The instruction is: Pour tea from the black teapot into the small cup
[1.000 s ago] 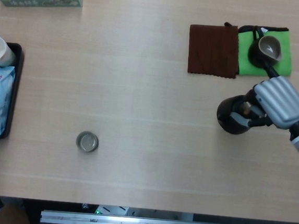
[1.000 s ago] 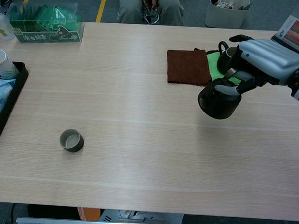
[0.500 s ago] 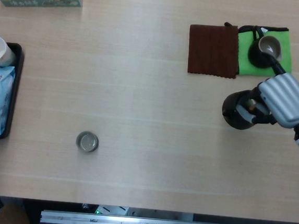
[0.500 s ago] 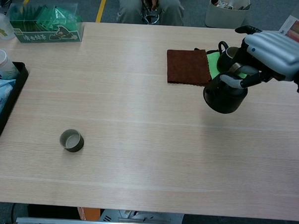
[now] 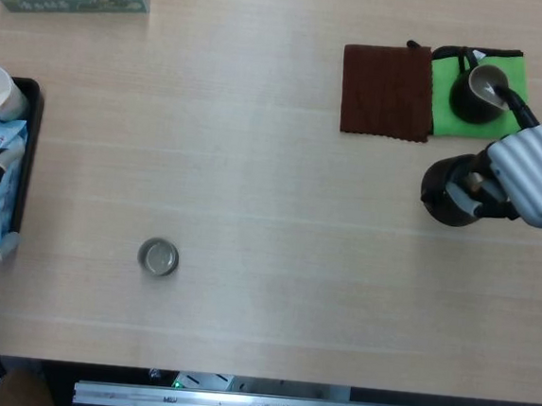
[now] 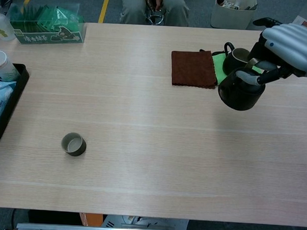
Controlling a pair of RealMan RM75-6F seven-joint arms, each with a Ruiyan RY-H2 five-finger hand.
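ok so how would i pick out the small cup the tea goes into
Start at the black tray on the left edge of the light wooden table, then look toward the front of the table. The small round grey-green cup stands alone there, open and upright, nothing else near it; the other dark cup sits on a green cloth far right.

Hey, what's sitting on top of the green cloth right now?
A dark pitcher with a handle sits on the green cloth. The right hand and black teapot hide the cloth's near edge in the chest view.
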